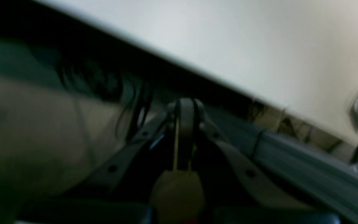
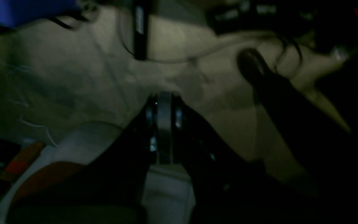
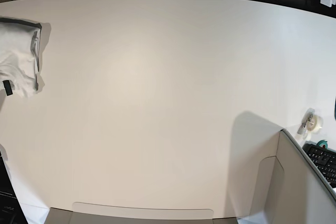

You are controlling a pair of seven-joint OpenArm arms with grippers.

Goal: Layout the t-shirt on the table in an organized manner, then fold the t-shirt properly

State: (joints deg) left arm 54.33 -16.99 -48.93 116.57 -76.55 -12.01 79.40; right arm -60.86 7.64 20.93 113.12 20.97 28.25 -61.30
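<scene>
Off-white and smooth, the very large counter (image 3: 157, 103) with a curved far edge fills the base view, with dark clutter and cables behind it. At the far left edge lies the white cloth t-shirt (image 3: 18, 56), bunched into a rumpled heap, a small black tag (image 3: 7, 88) showing at its lower left corner; its print is not visible. Along the near edge stands a grey cardboard box (image 3: 294, 187), its flaps upright, casting a shadow onto the counter. Just beside the box's right wall, near the right edge, sit a small roll of clear tape (image 3: 311, 123) and part of a black keyboard (image 3: 324, 162). Only a bit of the left arm appears in the base view, at the top right corner.

Left wrist view, blurred: the left pincer (image 1: 185, 109) has its jaws pressed together with nothing between them, hanging off the counter's edge over a dim floor and dark cables; a pale crumpled shape shows at the far right.

Right wrist view, dark and blurred: the right pincer (image 2: 163, 102) is likewise fully closed and holds nothing, above a dim floor with cables.
</scene>
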